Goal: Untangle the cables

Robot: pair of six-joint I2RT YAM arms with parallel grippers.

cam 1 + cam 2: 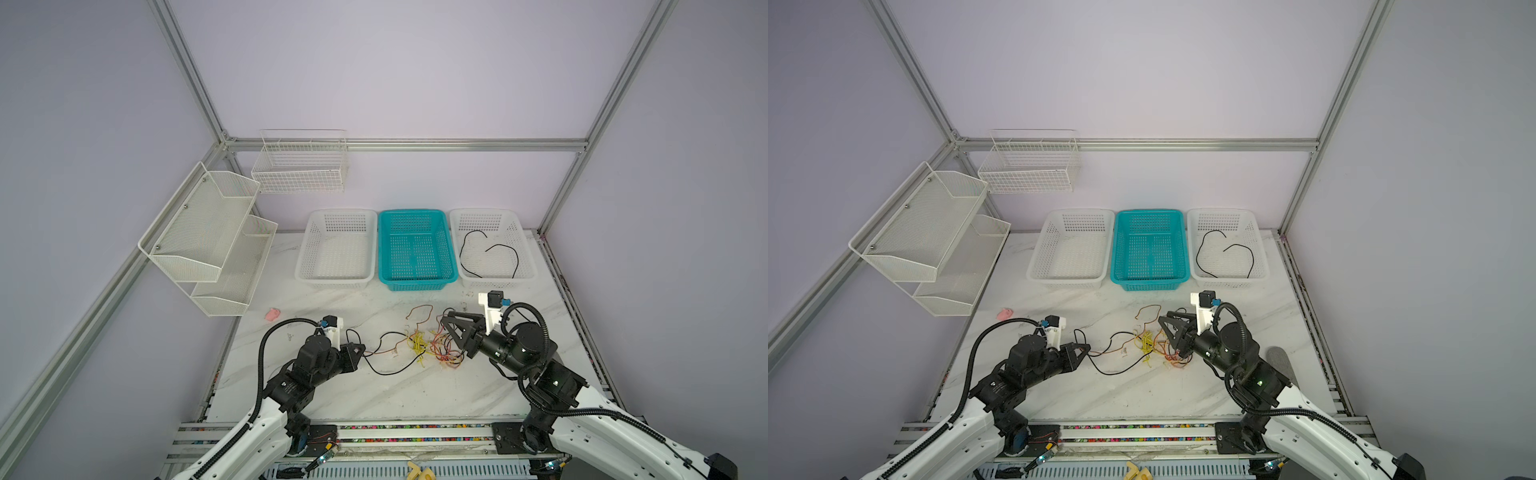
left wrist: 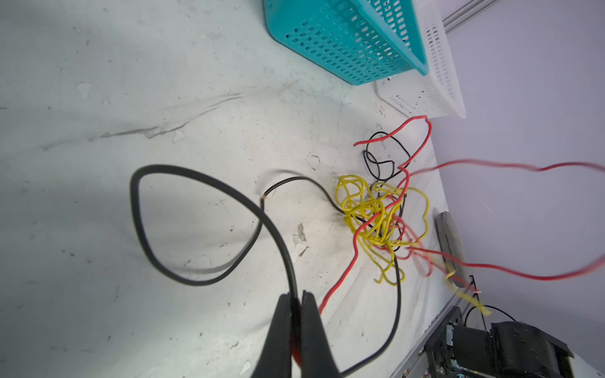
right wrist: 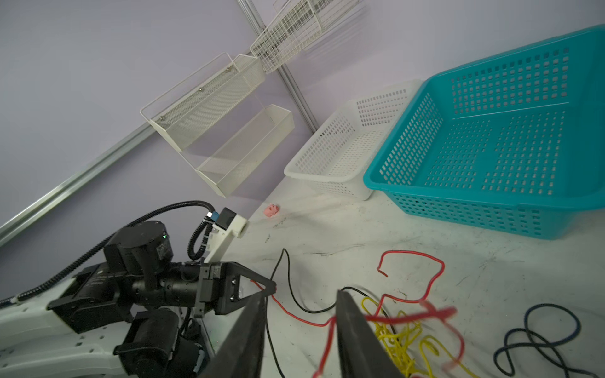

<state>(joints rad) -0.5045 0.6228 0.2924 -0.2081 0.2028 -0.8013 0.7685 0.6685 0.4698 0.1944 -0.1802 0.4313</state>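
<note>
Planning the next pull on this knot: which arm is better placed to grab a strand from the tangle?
Right, probably. The right gripper sits over the tangle, jaws open around a red strand. The left gripper is shut on two cables, black and red, beside it.

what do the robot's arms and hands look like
The left arm and right arm have white lower shells and black joints, with a black corrugated hose looped along each. The left hand and right hand are black with triangular frame fingers, behind white camera mounts with blue plugs.
</note>
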